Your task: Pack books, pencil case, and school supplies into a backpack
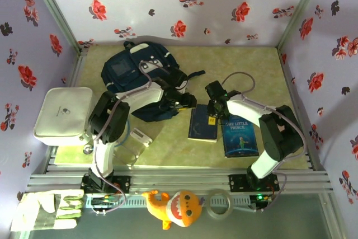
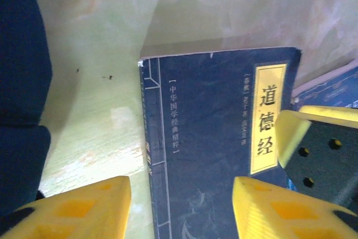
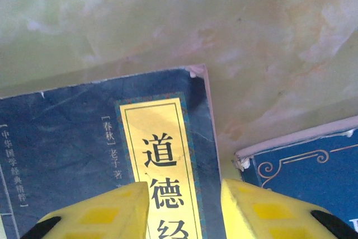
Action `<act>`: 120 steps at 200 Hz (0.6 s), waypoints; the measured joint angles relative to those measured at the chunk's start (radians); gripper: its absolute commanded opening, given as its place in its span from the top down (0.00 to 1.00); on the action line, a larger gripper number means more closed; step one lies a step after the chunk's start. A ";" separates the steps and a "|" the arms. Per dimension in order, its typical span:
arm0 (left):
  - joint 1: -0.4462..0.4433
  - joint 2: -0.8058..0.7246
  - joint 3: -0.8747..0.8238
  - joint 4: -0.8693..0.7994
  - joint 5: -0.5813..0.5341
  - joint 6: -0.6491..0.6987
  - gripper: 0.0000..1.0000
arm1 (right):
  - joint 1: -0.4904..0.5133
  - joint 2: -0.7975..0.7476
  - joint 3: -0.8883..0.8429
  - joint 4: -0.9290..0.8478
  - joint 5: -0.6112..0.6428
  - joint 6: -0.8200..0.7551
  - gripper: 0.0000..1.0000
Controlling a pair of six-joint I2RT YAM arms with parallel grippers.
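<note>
A navy book [image 1: 203, 123] with a yellow title strip lies flat on the table, right of the navy backpack [image 1: 137, 74]. My left gripper [image 1: 189, 103] hangs over the book's spine edge. In the left wrist view the book [image 2: 212, 155] runs between the fingers [image 2: 84, 208], which stand apart, one over bare table and one over the cover. My right gripper [image 1: 212, 117] is at the book's other side. Its open fingers [image 3: 263, 211] straddle the title strip and right edge of the book [image 3: 84, 138]. The brighter blue "The Little Prince" book [image 1: 239, 136] lies just right, its corner [image 3: 313, 172] beside the right finger.
A white flat case [image 1: 62, 115] sits at the left edge, with a small white object [image 1: 140, 136] near the left arm's base. A glove [image 1: 47, 208], an orange plush toy [image 1: 176, 208] and a tape roll [image 1: 220, 202] lie on the near rail. Floral walls enclose the table.
</note>
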 measured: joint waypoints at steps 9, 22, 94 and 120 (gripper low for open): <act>-0.002 0.018 0.006 -0.004 0.001 0.004 0.53 | -0.001 0.001 -0.005 0.006 -0.009 0.002 0.63; -0.003 0.038 0.011 -0.010 0.003 0.005 0.54 | -0.004 0.004 -0.009 0.013 -0.015 0.003 0.63; -0.006 0.112 0.061 -0.028 0.035 0.008 0.59 | -0.016 0.027 -0.031 0.050 -0.027 0.022 0.64; -0.006 0.138 0.080 -0.031 0.051 0.008 0.59 | -0.016 0.027 -0.036 0.057 -0.027 0.027 0.64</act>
